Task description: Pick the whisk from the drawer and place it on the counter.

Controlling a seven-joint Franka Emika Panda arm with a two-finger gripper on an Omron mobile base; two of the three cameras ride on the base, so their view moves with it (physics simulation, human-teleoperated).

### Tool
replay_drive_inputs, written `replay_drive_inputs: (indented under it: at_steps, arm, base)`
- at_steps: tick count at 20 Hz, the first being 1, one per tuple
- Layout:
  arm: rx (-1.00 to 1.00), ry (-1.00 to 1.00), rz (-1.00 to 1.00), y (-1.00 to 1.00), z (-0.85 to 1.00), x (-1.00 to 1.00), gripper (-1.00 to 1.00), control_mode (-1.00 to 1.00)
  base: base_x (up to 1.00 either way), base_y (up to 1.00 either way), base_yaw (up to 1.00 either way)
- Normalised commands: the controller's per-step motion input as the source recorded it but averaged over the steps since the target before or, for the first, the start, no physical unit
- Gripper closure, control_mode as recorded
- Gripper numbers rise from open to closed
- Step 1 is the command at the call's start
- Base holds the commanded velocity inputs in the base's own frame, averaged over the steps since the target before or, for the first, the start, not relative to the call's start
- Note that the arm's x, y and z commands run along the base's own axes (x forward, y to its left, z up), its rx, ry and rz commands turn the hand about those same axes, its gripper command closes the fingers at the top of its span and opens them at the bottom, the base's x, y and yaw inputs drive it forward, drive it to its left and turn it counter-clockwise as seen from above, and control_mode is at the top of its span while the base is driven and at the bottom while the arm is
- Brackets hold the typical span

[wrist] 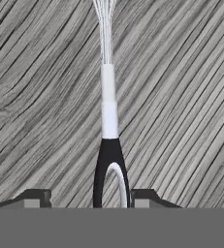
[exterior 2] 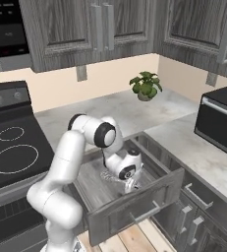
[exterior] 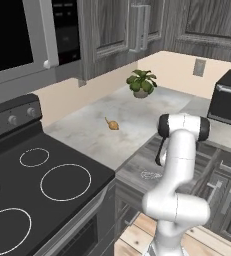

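Whisk (wrist: pixel 108 121) lies flat on drawer (exterior 2: pixel 134 209) floor. Gripper (wrist: pixel 89 198) low over it, jaws open, straddling black handle, not yet pinching. We judge grasp step underway; next we close, lift clear of drawer, carry to counter (exterior: pixel 132 117) behind drawer.

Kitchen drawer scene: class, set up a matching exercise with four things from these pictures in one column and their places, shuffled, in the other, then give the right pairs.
Things:
1. whisk
2. potted plant
3. orange-brown lump
4. gripper

Places:
A. at the back of the counter, by the wall
B. lying on the floor of the open drawer
C. on the open counter top, near the stovetop
D. low inside the drawer, a finger either side of the black handle

Pairs: 1-B, 2-A, 3-C, 4-D
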Motion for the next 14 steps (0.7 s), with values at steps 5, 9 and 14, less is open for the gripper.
replay_drive_inputs:
  at_steps: [5,9,14]
  arm:
    - [0.16,0.16,0.02,-0.67,0.00,0.02,1.00,-1.00]
    - [0.31,-0.02,0.00,-0.68,0.31,-0.05,1.00,-1.00]
    - [0.34,-0.26,0.01,-0.41,0.96,-0.37,1.00,-1.00]
  base:
    - [0.00,0.00,0.00]
    - [0.00,0.00,0.00]
    - [0.00,0.00,0.00]
